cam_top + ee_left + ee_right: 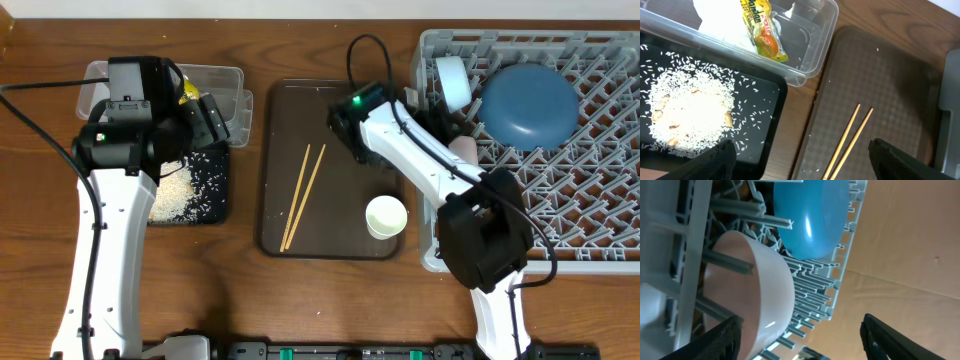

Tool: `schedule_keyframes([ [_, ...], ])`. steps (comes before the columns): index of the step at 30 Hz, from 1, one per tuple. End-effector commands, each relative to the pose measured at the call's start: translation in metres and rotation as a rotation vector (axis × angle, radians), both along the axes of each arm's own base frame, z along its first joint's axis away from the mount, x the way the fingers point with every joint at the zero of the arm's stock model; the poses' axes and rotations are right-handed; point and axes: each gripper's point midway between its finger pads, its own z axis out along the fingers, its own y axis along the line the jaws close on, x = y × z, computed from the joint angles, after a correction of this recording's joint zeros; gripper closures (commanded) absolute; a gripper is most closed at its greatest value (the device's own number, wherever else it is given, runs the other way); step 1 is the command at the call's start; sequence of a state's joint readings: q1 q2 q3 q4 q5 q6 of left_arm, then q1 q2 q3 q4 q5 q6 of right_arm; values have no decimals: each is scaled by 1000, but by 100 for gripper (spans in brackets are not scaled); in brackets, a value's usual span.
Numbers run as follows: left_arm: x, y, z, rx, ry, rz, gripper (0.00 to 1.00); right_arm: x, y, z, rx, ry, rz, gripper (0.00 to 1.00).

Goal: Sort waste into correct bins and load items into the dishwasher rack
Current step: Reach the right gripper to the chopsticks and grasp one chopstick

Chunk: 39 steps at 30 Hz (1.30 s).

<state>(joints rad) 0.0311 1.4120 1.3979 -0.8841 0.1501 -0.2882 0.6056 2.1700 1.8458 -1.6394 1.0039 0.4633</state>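
Note:
The clear tub holds the napkin and the yellow-green wrapper. The black tray in front of it holds rice scraps. My left gripper is open and empty above the gap between the black tray and the brown tray. The chopsticks and the pale green cup lie on the brown tray. The grey rack holds the dark blue plate, the light blue bowl and the white bowl. My right gripper is open beside the white bowl, not holding it.
The dark brown serving tray lies between the bins and the rack. The right arm stretches over its right side to the rack's left edge. The rack's pegs stand close around the white bowl.

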Motion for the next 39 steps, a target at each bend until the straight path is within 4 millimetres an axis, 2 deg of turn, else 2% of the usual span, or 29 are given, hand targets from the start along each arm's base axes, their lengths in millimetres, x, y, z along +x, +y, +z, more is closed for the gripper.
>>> schedule_keyframes([
  [1,0,2,-3,6,8,4,12,10,4,17,110,-51,-50,23],
  [4,0,2,-3,6,8,5,12,12,13,27,235,-28,-68,20],
  [7,0,2,-3,6,8,5,12,12,33,29,417,28,-68,18],
  [15,0,2,-3,6,8,5,12,-9,98,8,846,284,-13,19],
  [25,0,2,-3,6,8,5,12,-19,142,6,1067,404,75,23],
  [29,0,2,-3,6,8,5,12,-10,172,4,1220,385,92,28],
  [35,0,2,-3,6,8,5,12,5,197,-24,1280,262,-24,39],
  [39,0,2,-3,6,8,5,12,2,224,-51,1320,217,-57,43],
])
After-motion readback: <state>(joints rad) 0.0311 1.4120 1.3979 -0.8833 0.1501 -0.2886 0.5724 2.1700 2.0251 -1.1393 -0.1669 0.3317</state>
